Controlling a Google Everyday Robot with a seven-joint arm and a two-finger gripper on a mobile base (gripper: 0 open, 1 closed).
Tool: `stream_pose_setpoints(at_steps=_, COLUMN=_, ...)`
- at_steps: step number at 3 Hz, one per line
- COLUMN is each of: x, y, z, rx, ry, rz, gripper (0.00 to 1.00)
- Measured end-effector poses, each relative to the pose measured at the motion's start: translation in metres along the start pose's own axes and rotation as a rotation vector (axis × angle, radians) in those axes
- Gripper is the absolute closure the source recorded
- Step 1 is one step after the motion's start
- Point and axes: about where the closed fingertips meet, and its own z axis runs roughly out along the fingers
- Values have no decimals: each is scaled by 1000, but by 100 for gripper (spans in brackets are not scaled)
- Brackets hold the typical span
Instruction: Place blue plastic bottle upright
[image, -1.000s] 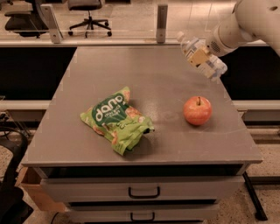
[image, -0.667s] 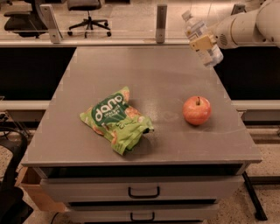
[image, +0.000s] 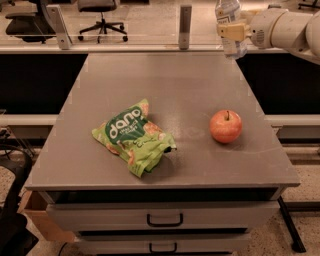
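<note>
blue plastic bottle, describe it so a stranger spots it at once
Start at the grey table, far right corner. Above it the gripper holds the blue plastic bottle in the air. Unlike the apple and green bag, it is clear plastic.

The light is warm and rather dim and comes from overhead. The apple (image: 225, 126) and the green snack bag (image: 132, 137) throw short, soft shadows on the table (image: 165, 80), which carries a faint sheen. The end effector (image: 232, 32), at the upper right over the far edge, is brightly lit. It is clamped on the blue plastic bottle (image: 228, 12), whose clear plastic catches pale glints. Under the table it is dark.
</note>
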Motion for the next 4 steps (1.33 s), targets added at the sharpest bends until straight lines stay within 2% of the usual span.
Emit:
stream_pose_setpoints(at_steps=1, x=0, y=0, z=0, rx=0, ry=0, rz=0, gripper=100)
stream_pose_setpoints(at_steps=2, x=1, y=13, z=2, rx=-34, ry=-63, rz=79, gripper=100)
stream_pose_setpoints(at_steps=3, x=7, y=36, z=0, rx=-96, ry=-99, rz=163, gripper=100)
stream_pose_setpoints(at_steps=4, x=12, y=53, z=-1, rx=-140, ry=-124, rz=207, gripper=100)
